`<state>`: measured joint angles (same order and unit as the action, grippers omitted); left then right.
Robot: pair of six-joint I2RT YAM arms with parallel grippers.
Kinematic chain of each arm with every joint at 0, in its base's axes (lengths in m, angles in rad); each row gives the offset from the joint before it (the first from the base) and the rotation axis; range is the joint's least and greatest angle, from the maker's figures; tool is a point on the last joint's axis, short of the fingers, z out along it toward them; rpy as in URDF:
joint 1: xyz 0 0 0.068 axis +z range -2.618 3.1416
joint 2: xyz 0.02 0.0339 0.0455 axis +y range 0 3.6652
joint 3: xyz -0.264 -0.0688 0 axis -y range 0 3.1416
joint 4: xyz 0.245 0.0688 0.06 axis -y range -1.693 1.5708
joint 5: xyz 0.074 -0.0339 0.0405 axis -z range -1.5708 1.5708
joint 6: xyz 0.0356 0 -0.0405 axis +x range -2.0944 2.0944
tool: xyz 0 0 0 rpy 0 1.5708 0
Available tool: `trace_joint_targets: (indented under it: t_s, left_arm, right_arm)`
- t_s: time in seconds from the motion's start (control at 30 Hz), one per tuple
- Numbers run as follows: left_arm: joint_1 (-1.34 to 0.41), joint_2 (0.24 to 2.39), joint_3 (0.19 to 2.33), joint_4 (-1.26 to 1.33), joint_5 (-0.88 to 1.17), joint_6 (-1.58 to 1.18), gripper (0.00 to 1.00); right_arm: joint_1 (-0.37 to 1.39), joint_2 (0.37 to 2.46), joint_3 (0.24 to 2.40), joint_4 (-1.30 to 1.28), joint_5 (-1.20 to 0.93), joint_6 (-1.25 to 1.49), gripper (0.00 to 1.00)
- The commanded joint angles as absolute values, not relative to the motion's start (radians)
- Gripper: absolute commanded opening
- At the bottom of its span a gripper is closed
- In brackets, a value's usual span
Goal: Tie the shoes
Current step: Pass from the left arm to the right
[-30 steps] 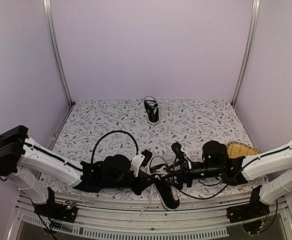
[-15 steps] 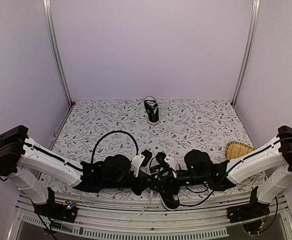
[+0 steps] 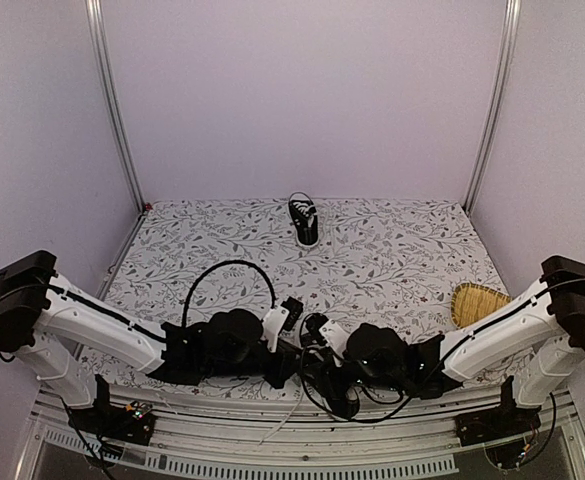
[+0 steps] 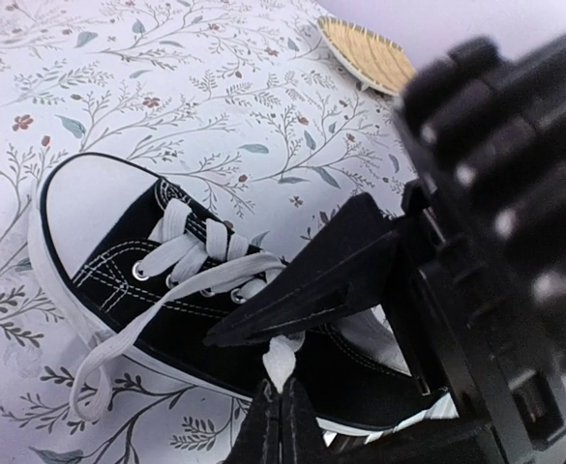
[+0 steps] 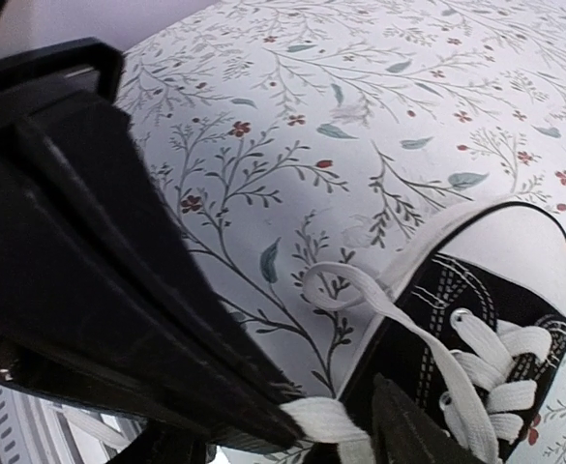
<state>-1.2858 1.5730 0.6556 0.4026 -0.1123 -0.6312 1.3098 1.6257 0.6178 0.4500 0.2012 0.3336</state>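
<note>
One of the shoes point(image 4: 128, 256) lies at the near table edge, black canvas with a white toe cap and loose white laces; in the top view both arms cover most of it point(image 3: 340, 400). My left gripper point(image 4: 281, 406) is shut on a lace strand at the shoe's side. My right gripper point(image 5: 345, 418) is open, and the same lace point(image 5: 333, 423) runs between its jaws without being pinched. One right finger point(image 4: 312, 280) lies across the shoe's tongue. The two grippers, left point(image 3: 290, 352) and right point(image 3: 318, 352), nearly touch. The other shoe point(image 3: 304, 221) stands at the far middle of the table.
A woven straw basket point(image 3: 480, 301) sits at the right edge of the floral tablecloth point(image 3: 392, 250). A black cable point(image 3: 227, 266) loops above the left arm. A free lace end point(image 5: 341, 290) lies on the cloth beside the toe cap.
The right arm has moved a little left and down over the near shoe, and its jaws now straddle the lace. The left gripper has kept still, shut on the lace.
</note>
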Motion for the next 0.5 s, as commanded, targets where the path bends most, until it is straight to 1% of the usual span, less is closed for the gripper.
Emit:
trace_joint_targets:
  t_s: [0.0,0.17,0.3,0.33,0.4,0.47]
  left_arm:
    - [-1.302,1.587,0.676,0.398,-0.115,-0.636,0.00]
    - [-1.302,1.589,0.676,0.395,-0.116,-0.636,0.00]
    - [-1.301,1.591,0.678,0.394,-0.118,-0.637,0.00]
    - [-1.302,1.591,0.678,0.393,-0.118,-0.637,0.00]
    - [-1.302,1.594,0.682,0.390,-0.121,-0.638,0.00]
    - [-1.302,1.597,0.687,0.384,-0.125,-0.639,0.00]
  right_arm:
    - [1.323,1.615,0.624,0.398,0.359,0.425,0.53]
    - [1.324,1.582,0.610,0.384,0.390,0.447,0.33]
    - [1.324,1.567,0.605,0.380,0.396,0.444,0.20]
    - [1.324,1.564,0.605,0.381,0.394,0.441,0.14]
    - [1.324,1.561,0.602,0.381,0.392,0.434,0.07]
    - [1.324,1.557,0.596,0.383,0.390,0.429,0.03]
